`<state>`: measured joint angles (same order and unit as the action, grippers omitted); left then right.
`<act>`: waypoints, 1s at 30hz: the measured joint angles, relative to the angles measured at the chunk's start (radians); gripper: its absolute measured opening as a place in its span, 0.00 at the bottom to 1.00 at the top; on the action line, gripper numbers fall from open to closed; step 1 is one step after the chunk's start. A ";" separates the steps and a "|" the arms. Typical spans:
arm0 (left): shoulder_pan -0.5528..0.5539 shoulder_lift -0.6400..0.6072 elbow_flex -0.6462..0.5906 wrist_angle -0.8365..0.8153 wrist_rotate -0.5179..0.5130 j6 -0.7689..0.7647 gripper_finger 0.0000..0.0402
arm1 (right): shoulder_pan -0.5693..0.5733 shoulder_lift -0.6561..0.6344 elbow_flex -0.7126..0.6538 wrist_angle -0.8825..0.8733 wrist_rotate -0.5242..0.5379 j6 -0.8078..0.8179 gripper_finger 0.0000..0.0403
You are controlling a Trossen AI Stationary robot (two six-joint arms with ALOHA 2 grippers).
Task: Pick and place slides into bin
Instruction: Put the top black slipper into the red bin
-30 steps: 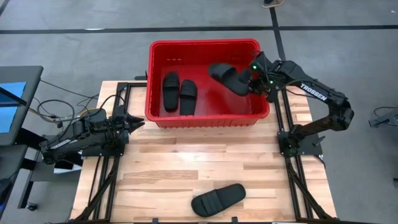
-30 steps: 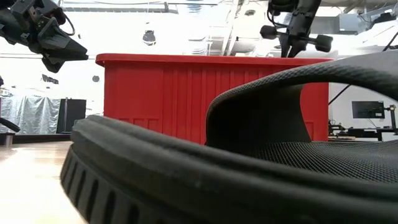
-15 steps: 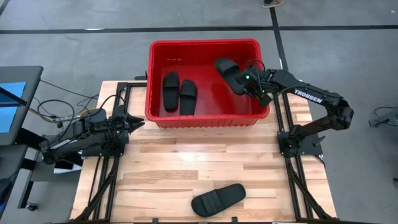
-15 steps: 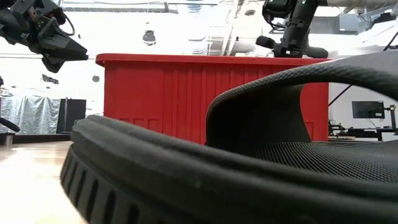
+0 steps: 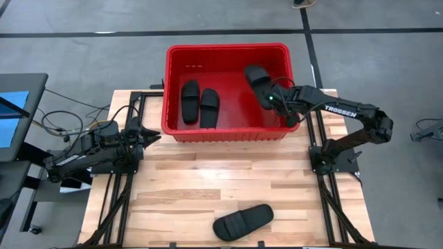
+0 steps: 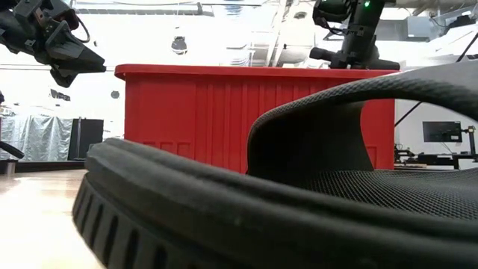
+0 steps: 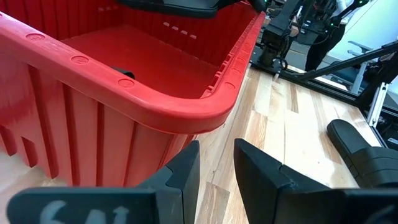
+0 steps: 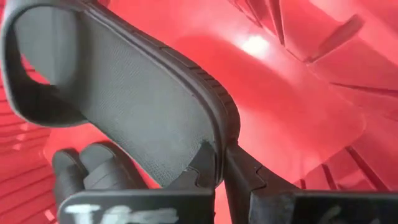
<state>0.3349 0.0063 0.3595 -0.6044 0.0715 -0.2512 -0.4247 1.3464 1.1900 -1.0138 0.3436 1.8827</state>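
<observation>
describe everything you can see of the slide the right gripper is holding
The held slide is matte black, with a wide strap arching over a flat oval sole whose footbed looks finely textured and whose edge is ribbed. The right gripper is shut on the sole's rim, holding it inside the red bin near its right wall. Whether it touches the bin floor cannot be told. It lies apart from the two slides resting side by side at the left.

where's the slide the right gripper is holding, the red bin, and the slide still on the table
held slide (image 5: 257, 77), high view, on its strap, over the bin's right side
bin (image 5: 227, 48), high view, on the far rim
slide on the table (image 5: 242, 221), high view, on the middle of its strap
</observation>
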 joint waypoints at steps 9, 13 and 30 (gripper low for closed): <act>0.000 0.000 0.000 0.000 0.000 0.000 0.22 | 0.001 0.000 0.000 -0.003 0.001 0.003 0.00; 0.000 0.000 0.000 0.000 0.000 0.000 0.22 | 0.001 0.000 0.000 -0.011 -0.013 -0.002 0.00; 0.000 0.000 0.000 0.000 0.000 0.000 0.22 | -0.004 0.000 -0.001 -0.035 -0.033 -0.005 0.01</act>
<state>0.3351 0.0063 0.3595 -0.6048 0.0715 -0.2512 -0.4282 1.3468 1.1889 -1.0489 0.3107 1.8782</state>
